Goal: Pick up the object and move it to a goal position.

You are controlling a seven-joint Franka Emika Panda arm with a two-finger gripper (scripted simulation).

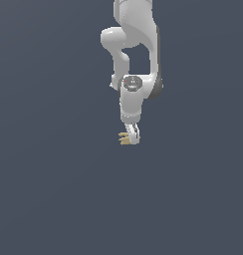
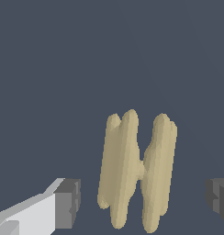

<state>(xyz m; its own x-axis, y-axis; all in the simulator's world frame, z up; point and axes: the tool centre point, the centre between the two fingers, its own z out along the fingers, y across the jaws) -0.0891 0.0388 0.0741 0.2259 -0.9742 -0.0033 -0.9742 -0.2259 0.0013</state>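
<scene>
White Panda arm seen from above in the exterior view, reaching down the frame over a plain dark grey-blue desk. Gripper at the arm's lower end, white, pointing downward toward the surface. Tan slatted object visible at the gripper's tip, protruding toward the exterior view's left of the white fingers; too small in that view to judge contact. In the wrist view, same object positioned in the gap of the gripper, made up of two pairs of rounded beige slats joined by a narrow waist at the middle, long axis running across the line between the pads. Fingers spread wide: one grey pad on a white finger body to one side of the object, the other grey pad at the frame edge on the opposite side. Clear band of desk surface visible between each pad and the nearest slat; neither pad touching the object. Nothing held. Object nearer the first pad than the second. Whether resting flat on the desk or slightly tilted: cannot tell from these views.
</scene>
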